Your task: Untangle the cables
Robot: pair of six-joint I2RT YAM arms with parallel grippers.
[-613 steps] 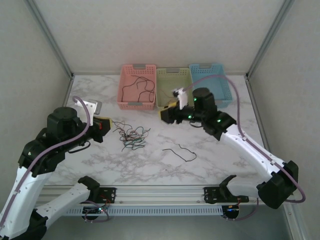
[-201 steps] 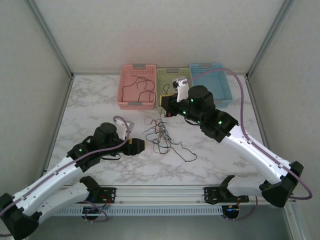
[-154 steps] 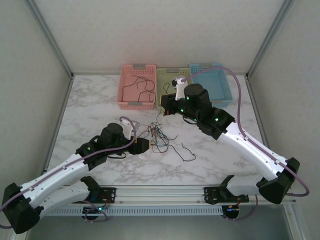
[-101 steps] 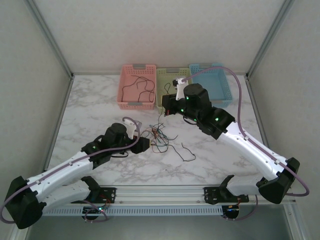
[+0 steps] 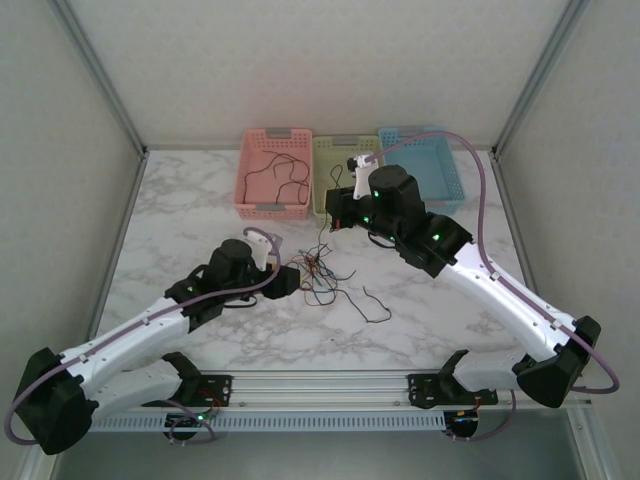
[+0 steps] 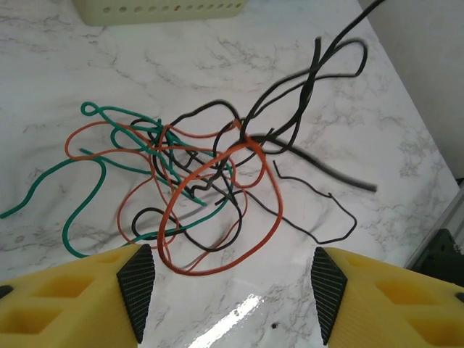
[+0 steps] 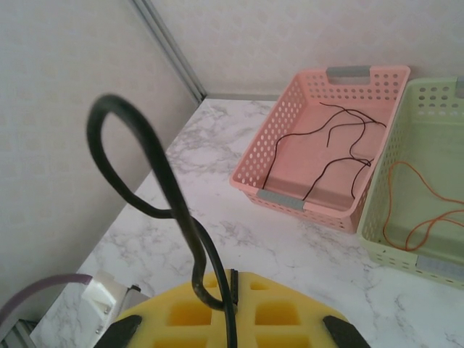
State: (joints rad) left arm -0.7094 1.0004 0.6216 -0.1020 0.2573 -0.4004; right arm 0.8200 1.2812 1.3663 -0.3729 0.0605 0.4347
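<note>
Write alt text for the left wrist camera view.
A tangle of orange, green and black cables lies on the marble table, just ahead of the open left gripper, whose yellow fingers frame the bottom edge. One black cable rises toward the top right; a pale green basket edges the top.

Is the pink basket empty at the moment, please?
No, the right wrist view shows a few thin black cables lying on the floor of the pink basket.
</note>
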